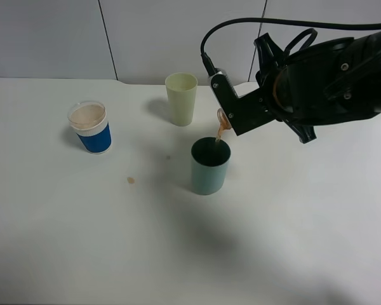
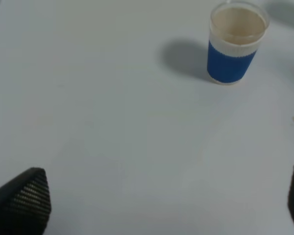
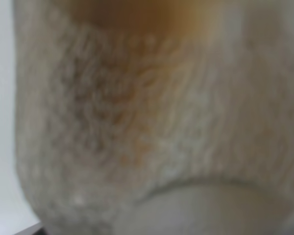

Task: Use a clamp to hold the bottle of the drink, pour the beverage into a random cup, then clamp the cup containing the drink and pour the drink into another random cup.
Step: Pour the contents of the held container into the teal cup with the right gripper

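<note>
Over teal cup (image 1: 210, 166): right clamp (image 1: 232, 109) clenched on tilted bottle (image 3: 147, 127), brown drink (image 1: 220, 132) streaming in. Left gripper (image 2: 161, 201) released, blue cup (image 2: 233, 46) beyond it.

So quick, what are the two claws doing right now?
Left claw: open, holding nothing.
Right claw: shut on the bottle of the drink, tipped over the teal cup.

White table (image 1: 63, 254), grey panelled wall (image 1: 44, 38)

White table (image 1: 292, 241), blue-and-white cup (image 1: 89, 128), pale yellow-green cup (image 1: 181, 98), teal cup (image 1: 209, 168), small brownish spot (image 1: 131, 180)
</note>
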Robot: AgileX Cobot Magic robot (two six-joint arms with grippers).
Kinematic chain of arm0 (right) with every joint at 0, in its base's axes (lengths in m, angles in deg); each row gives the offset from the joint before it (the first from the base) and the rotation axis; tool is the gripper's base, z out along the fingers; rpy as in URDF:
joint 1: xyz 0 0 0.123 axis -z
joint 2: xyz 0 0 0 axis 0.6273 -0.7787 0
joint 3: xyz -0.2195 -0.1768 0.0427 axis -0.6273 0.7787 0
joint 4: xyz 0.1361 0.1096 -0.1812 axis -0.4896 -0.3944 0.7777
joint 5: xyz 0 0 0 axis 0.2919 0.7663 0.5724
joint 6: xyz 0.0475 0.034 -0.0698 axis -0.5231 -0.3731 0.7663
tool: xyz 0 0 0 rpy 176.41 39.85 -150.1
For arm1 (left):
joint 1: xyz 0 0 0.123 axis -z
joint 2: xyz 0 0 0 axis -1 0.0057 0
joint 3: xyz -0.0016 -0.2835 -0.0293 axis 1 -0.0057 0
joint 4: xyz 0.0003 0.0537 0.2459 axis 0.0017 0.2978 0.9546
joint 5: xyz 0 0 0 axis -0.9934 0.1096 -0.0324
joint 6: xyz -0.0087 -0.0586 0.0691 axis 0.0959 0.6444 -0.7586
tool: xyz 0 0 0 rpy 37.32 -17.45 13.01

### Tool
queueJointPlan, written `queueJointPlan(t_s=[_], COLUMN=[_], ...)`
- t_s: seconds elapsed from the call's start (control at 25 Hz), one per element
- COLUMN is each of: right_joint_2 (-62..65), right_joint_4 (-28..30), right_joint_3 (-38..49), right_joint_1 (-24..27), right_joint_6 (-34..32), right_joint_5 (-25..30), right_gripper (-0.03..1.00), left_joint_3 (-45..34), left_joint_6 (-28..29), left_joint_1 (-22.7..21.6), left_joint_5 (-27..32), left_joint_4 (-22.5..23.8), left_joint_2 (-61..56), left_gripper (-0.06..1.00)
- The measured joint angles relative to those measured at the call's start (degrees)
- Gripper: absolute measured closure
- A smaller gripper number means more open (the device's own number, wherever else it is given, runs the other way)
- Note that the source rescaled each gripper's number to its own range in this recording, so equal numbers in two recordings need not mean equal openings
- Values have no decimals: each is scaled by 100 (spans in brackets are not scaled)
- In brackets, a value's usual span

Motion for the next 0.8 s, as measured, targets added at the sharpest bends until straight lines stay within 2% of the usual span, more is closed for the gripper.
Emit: queueJointPlan(t_s=[0.8], right_joint_2=[0], right_joint_4=[243], right_joint_3=[-4], right_joint_1=[-154], right_joint_6=[7], right_joint_5=[112], right_gripper=[97], left_joint_3=[0], left_joint_6=[0], left_joint_1=[0], left_joint_5=[0], left_joint_4=[0], left_joint_2=[0], left_gripper=[1])
